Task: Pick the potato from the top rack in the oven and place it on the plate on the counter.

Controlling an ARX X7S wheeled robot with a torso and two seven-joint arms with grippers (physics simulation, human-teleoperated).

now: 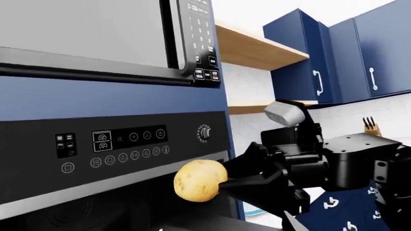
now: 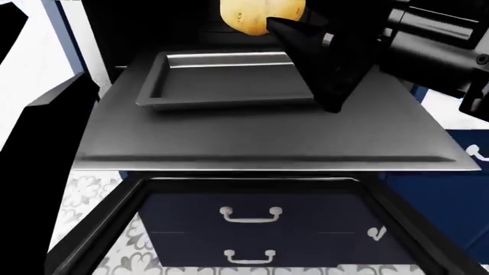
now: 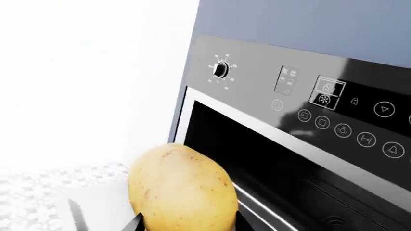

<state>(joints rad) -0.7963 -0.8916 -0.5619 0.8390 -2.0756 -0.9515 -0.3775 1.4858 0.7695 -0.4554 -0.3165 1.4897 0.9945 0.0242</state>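
The potato [image 1: 200,180] [image 2: 260,14] [image 3: 183,190], yellow-tan and speckled, hangs in the air in front of the oven [image 1: 115,144], above its pulled-out grey rack [image 2: 267,137]. My right gripper [image 1: 217,185] [image 2: 269,20] [image 3: 186,224] is shut on the potato, one black finger on each side. A dark grey tray with nothing in it rests below on the top rack. A sliver of the plate [image 1: 257,211] shows behind the right arm. My left arm [image 2: 31,149] is a black shape at the left; its jaws barely show.
A microwave [image 1: 96,33] sits above the oven. Navy wall cabinets [image 1: 359,57], a wooden shelf [image 1: 257,48] and a knife block [image 1: 371,127] lie to the right. Navy drawers [image 2: 248,229] with white handles are under the oven, above patterned floor [image 2: 99,195].
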